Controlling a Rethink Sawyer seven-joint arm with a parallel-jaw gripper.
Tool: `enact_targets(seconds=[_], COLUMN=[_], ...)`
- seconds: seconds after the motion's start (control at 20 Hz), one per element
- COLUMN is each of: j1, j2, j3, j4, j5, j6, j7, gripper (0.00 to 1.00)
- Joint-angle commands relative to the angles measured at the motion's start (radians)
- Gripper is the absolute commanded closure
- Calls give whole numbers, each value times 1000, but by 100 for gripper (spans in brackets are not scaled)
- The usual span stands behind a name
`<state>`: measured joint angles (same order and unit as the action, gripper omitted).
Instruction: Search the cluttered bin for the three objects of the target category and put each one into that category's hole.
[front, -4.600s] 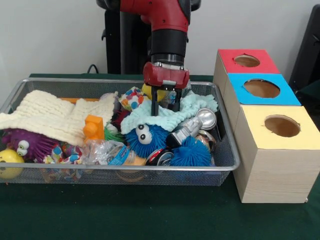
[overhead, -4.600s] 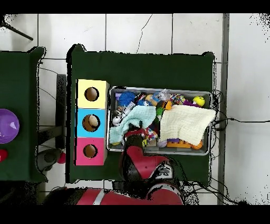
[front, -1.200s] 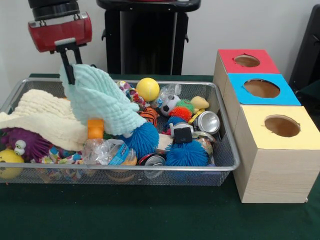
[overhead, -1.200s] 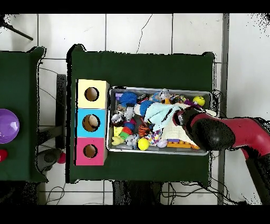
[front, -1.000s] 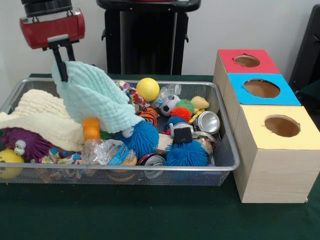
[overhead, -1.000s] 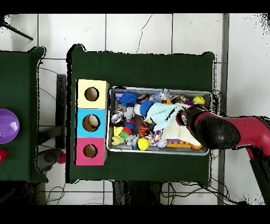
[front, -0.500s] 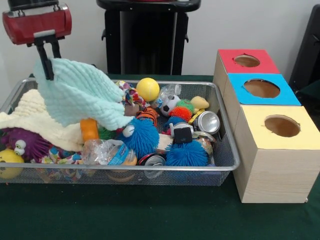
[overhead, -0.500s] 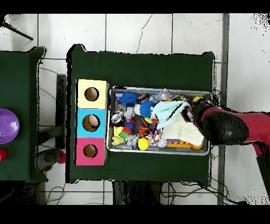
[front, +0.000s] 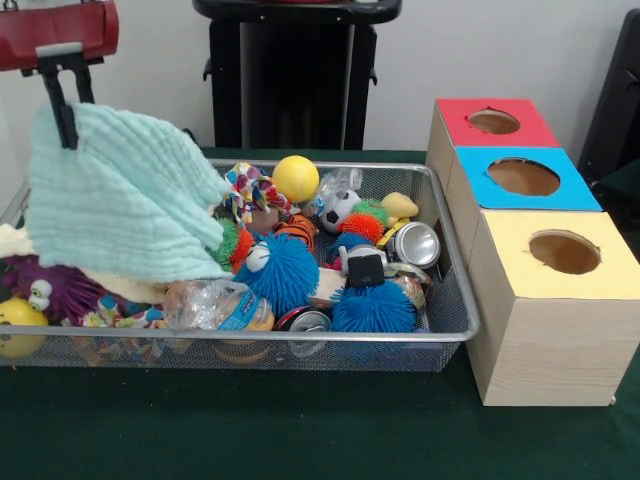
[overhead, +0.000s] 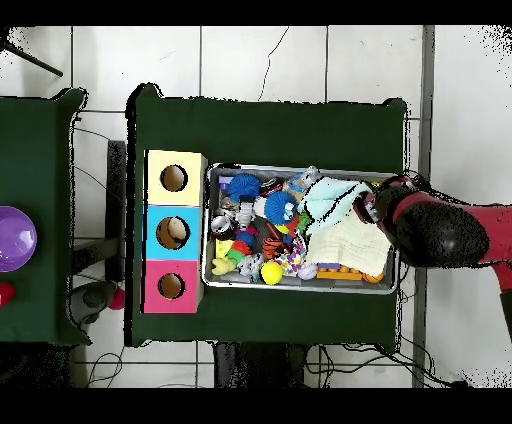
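Observation:
My gripper (front: 68, 135) hangs over the bin's left end in the front view, shut on a corner of a mint-green cloth (front: 125, 195). The cloth is lifted and drapes down over the toys at that end. From overhead the gripper (overhead: 372, 208) is at the bin's right end, with the cloth (overhead: 328, 200) trailing from it. Uncovered in the wire bin (front: 300, 340) are a yellow ball (front: 295, 178), a blue furry ball with eyes (front: 285, 272), a blue spiky ball (front: 373, 308), a small football (front: 341, 210) and a metal can (front: 415, 243).
Three boxes with round holes stand beside the bin: red (front: 495, 122), blue (front: 523, 177), yellow (front: 563, 252). A cream cloth (overhead: 350, 250), a purple fuzzy toy (front: 55, 290) and a crumpled plastic bottle (front: 215, 305) lie in the bin's left half in the front view. A purple bowl (overhead: 12, 238) sits on a side table.
The gripper has carried the mint cloth further left in the front view and out towards the bin's end. The blue furry ball and a patterned toy have come out from under it.

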<state>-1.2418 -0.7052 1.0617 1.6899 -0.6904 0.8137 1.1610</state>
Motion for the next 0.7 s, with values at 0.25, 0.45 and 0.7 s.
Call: enact_targets(seconds=[0.25,0.45,0.7], j1=[7,25,72], j2=[35,31,77], j3=[17,-34,-142], j4=[-163,-149,-68], j5=[14,-55,-102], j6=[215,125,27], j7=[-420,-297,-49], gripper=[100,100,100])
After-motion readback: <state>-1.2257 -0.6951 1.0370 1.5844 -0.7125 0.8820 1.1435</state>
